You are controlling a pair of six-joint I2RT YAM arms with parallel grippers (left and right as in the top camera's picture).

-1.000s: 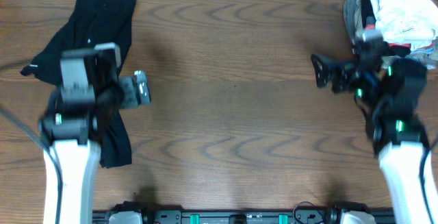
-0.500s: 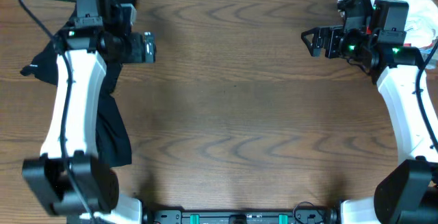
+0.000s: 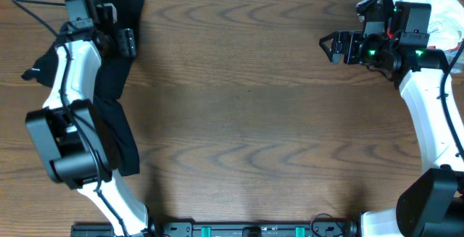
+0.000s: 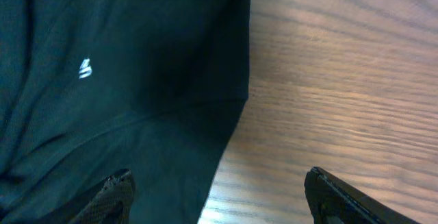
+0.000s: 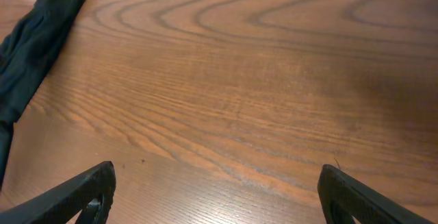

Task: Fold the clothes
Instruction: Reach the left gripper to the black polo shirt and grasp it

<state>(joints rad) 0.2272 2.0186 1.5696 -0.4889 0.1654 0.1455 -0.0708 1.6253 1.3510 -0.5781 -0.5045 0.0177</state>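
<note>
The clothes, a black T-shirt (image 3: 116, 114), lie crumpled along the table's left side, from the far edge toward the front. In the left wrist view the shirt (image 4: 102, 114) fills the left half, with a small white logo (image 4: 85, 68) showing. My left gripper (image 3: 125, 43) hovers over the shirt's far part, open (image 4: 219, 193). One finger is above the fabric, the other above bare wood, and the shirt's right edge runs between them. My right gripper (image 3: 330, 47) is open over bare wood at the far right, holding nothing (image 5: 217, 191). The shirt (image 5: 31, 46) shows far off in its view.
A heap of white, grey, red and black garments (image 3: 428, 16) sits in the far right corner, just behind the right arm. The brown wooden table (image 3: 246, 121) stretches between the two arms. A thin black cable (image 3: 36, 6) trails at the far left.
The left arm reached to the far left corner, and its gripper swung left from bare wood to above the shirt's edge. The right arm moved to the far right, then held still.
</note>
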